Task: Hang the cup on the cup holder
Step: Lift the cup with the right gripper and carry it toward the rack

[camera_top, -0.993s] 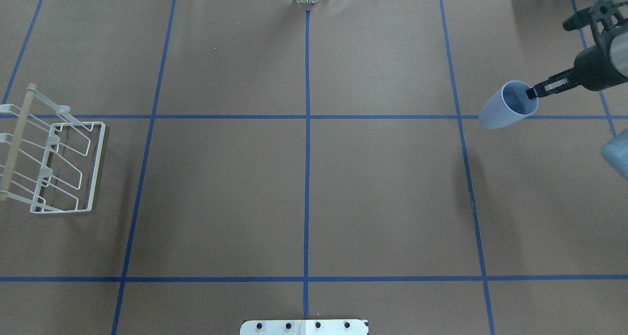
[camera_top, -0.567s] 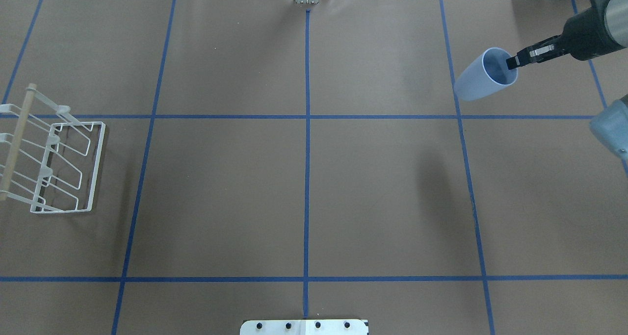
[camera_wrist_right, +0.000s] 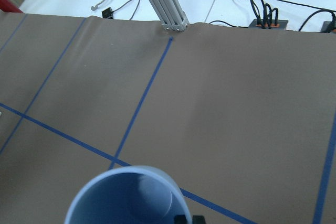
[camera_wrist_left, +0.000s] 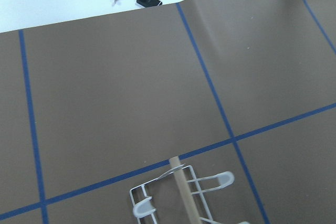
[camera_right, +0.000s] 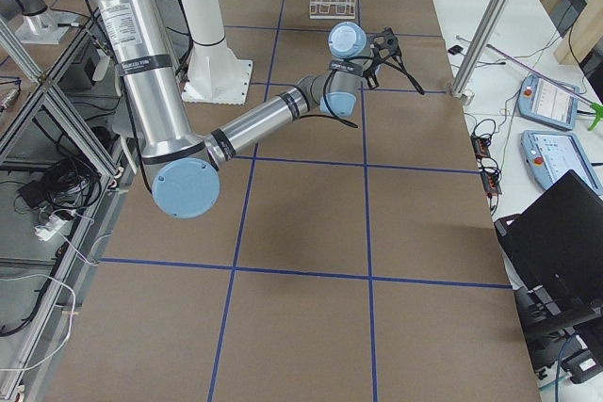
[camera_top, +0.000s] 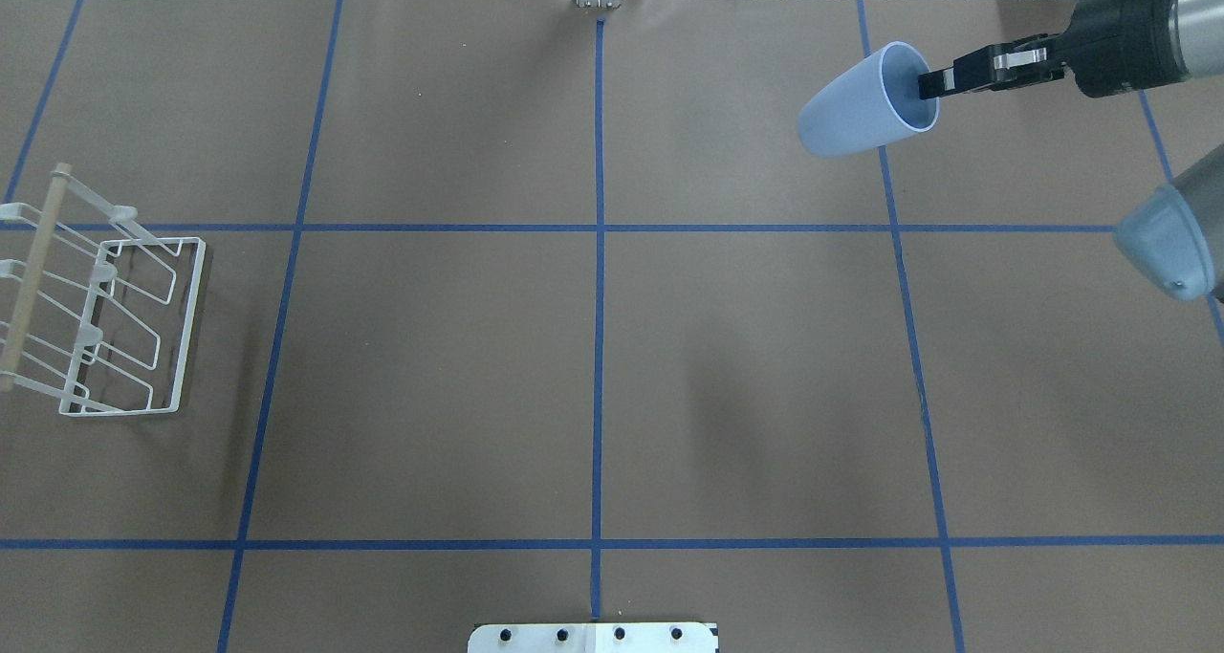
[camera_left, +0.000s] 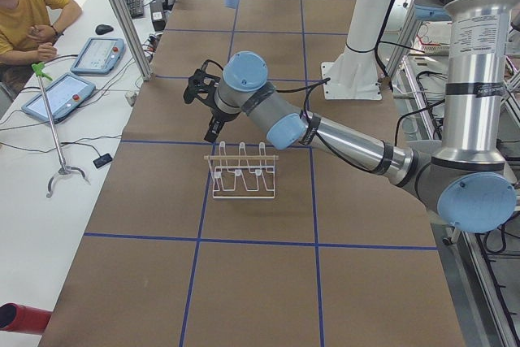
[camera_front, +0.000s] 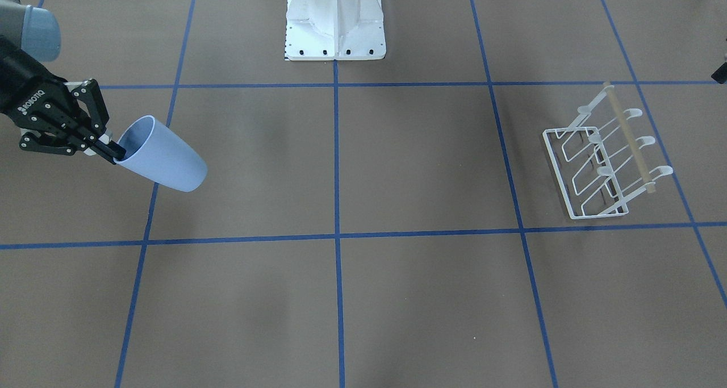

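Far right of the brown tabletop (camera_top: 746, 366): 1 light blue handleless plastic tumbler (camera_top: 856, 103), off the surface, tilted, base toward centre. It's pinched at the rim by the right end effector (camera_top: 926, 85), 1 finger inside. 1 white wire rack (camera_top: 103, 272) w/ wooden dowel sits at left edge, well apart. Near it is the left end effector (camera_left: 199, 91); wide open.

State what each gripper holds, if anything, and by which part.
The right gripper holds the cup by its rim, one finger inside the mouth. The left gripper holds nothing.
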`<state>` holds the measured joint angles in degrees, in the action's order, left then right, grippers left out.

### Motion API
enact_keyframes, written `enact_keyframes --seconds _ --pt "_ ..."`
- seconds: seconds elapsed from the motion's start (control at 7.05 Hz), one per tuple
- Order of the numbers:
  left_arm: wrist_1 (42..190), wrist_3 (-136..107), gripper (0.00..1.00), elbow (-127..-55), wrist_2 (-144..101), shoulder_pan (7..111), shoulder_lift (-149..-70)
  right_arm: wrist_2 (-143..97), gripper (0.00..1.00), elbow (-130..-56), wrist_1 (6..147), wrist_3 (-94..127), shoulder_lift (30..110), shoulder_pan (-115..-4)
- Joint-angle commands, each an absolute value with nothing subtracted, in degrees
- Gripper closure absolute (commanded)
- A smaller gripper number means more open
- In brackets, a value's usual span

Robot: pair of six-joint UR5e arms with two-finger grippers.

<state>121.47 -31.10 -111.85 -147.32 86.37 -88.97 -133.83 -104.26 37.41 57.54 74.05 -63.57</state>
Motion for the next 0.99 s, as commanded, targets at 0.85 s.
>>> enact_keyframes --seconds 0.85 --pt "162.55 -91.87 0.02 -111.62 -138.30 67.72 -99.48 -111.49 1.00 -104.15 -0.59 81.91 73.92 -44.25"
